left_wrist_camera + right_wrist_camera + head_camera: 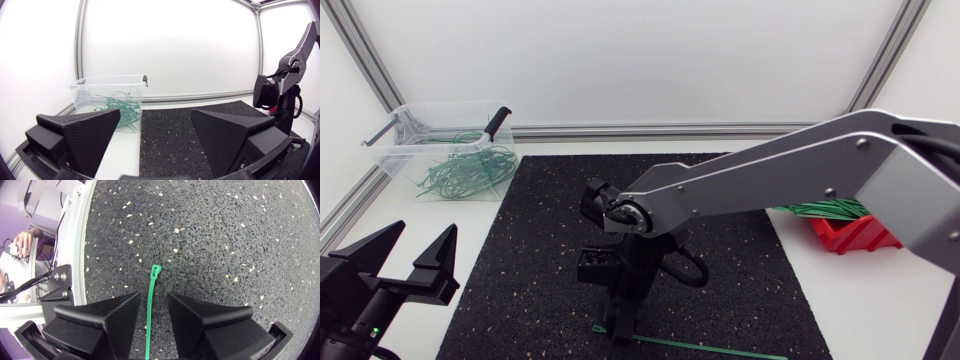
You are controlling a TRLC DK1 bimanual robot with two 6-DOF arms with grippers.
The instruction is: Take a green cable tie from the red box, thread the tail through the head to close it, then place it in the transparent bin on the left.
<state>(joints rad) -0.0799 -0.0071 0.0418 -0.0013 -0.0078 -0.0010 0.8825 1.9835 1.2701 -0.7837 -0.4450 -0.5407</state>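
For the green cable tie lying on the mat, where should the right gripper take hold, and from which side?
Probably the strap just behind its head, from straight above: the cable tie lies flat and straight on the mat, running between the open fingers of the right gripper, head ahead of them.

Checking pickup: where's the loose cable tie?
Head view: cable tie flat at the mat's near edge, head just ahead of the right gripper's open jaws.
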